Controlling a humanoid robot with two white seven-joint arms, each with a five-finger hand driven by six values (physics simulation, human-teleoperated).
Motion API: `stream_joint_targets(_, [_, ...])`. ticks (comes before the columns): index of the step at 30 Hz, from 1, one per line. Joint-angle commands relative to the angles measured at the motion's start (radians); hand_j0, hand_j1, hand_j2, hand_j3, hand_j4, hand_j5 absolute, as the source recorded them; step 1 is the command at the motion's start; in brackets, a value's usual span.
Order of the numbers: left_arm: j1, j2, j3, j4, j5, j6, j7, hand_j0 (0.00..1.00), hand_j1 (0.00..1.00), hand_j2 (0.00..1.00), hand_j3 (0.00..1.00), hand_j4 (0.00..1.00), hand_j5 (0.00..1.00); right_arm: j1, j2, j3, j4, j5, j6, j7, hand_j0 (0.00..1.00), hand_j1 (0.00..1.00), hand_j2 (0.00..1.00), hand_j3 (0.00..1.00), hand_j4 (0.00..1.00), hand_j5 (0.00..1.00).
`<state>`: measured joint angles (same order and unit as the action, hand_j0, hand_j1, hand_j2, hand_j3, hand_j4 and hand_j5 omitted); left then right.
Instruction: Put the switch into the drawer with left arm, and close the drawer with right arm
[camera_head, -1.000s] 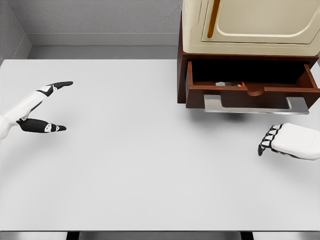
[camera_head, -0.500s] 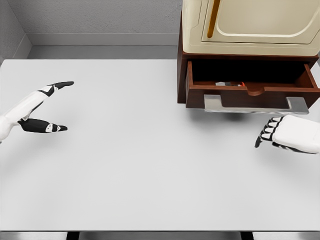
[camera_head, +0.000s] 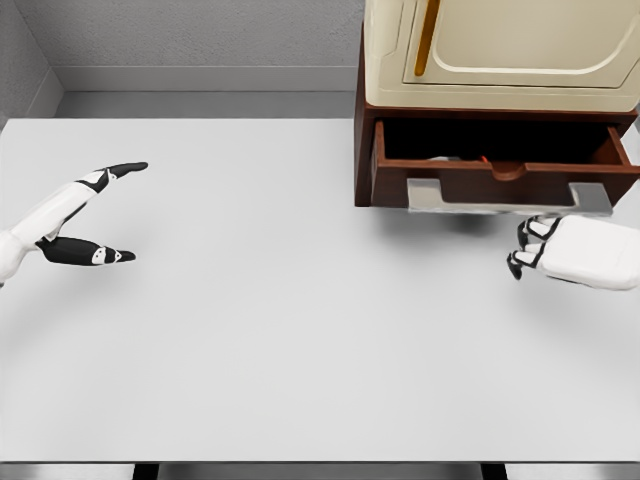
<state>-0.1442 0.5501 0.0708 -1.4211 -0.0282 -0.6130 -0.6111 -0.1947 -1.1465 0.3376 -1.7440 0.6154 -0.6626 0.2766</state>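
Observation:
The brown drawer (camera_head: 500, 185) sticks out of the dark wood cabinet (camera_head: 365, 150) at the upper right, partly open, with a grey metal handle (camera_head: 505, 200) along its front. Inside it only a sliver of the switch (camera_head: 455, 160) shows, grey with a red tip. My right hand (camera_head: 525, 248) is just below the handle's right part, its dark fingers curled and up against the drawer front, holding nothing. My left hand (camera_head: 95, 215) rests over the table's far left, fingers spread, holding nothing.
A cream appliance (camera_head: 500, 45) sits on top of the cabinet. The white table (camera_head: 270, 320) stretches across the view, with a grey wall behind it.
My right hand moved up to the drawer front and the drawer has slid partly inward, hiding more of the switch. The left arm stayed still.

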Motion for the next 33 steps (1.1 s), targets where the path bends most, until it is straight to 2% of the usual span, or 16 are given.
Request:
stream_joint_targets(1, [0.000, 0.001, -0.002, 0.001, 0.007, 0.002, 0.000, 1.00, 1.00, 1.00, 1.00, 1.00, 1.00, 0.000, 0.019, -0.012, -0.011, -0.284, 0.052, -0.070, 0.65, 0.65, 0.65, 0.65, 0.65, 0.65])
stream_joint_targets(10, [0.000, 0.001, -0.002, 0.002, 0.008, 0.002, 0.000, 1.00, 1.00, 1.00, 1.00, 1.00, 1.00, 0.000, 0.028, -0.011, 0.072, -0.368, 0.052, -0.070, 0.66, 0.66, 0.66, 0.66, 0.66, 0.66])
stream_joint_targets(22, [0.000, 0.001, -0.002, 0.001, 0.008, 0.002, 0.000, 1.00, 1.00, 1.00, 1.00, 1.00, 1.00, -0.026, 0.027, 0.001, 0.089, -0.379, 0.052, -0.082, 0.65, 0.65, 0.65, 0.65, 0.65, 0.65])
stream_joint_targets(26, [0.000, 0.001, -0.002, 0.001, 0.008, 0.002, 0.000, 1.00, 1.00, 1.00, 1.00, 1.00, 1.00, -0.006, -0.006, 0.020, 0.087, -0.370, 0.052, -0.082, 0.56, 0.56, 0.56, 0.56, 0.56, 0.56])
stream_joint_targets(28, [0.000, 0.001, -0.002, 0.001, 0.008, 0.002, 0.000, 1.00, 1.00, 1.00, 1.00, 1.00, 1.00, 0.017, -0.013, 0.020, 0.087, -0.368, 0.052, -0.080, 0.56, 0.56, 0.56, 0.56, 0.56, 0.56])
stream_joint_targets(30, [0.000, 0.001, -0.002, 0.001, 0.008, 0.002, 0.000, 1.00, 1.00, 1.00, 1.00, 1.00, 1.00, 0.023, -0.052, 0.020, 0.089, -0.368, 0.052, -0.082, 0.57, 0.57, 0.57, 0.57, 0.57, 0.57])
stream_joint_targets(33, [0.000, 0.001, -0.002, 0.001, 0.008, 0.002, 0.000, 1.00, 1.00, 1.00, 1.00, 1.00, 1.00, 0.054, -0.061, 0.021, 0.104, -0.368, 0.052, -0.082, 0.57, 0.57, 0.57, 0.57, 0.57, 0.57])
